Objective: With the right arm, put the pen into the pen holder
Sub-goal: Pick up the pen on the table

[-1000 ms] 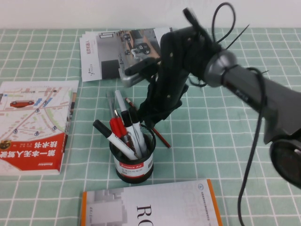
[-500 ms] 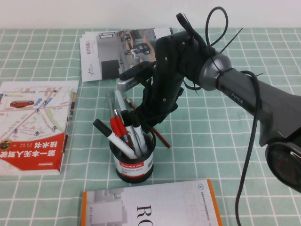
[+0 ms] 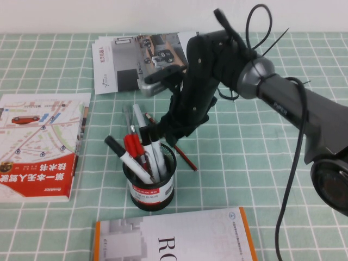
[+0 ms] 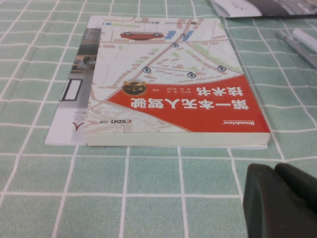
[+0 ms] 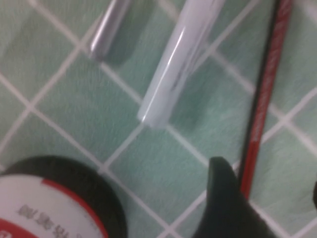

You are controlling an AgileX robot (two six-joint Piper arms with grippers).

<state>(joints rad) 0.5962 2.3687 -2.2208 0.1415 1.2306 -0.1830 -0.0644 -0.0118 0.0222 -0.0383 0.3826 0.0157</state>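
Behind the pen holder (image 3: 149, 185), on the green cloth, my right gripper (image 3: 166, 136) hangs low over the pen (image 3: 186, 158), which lies flat beside the cup. My jaws are spread, one finger (image 5: 225, 198) just next to the thin red shaft (nothing pinched). The risk I see: such a slim stick can roll or slip out when I close, and my wrist can knock the markers (image 3: 142, 149) standing in the cup. My left gripper (image 4: 280, 201) rests near the book (image 4: 173, 94); it is shut.
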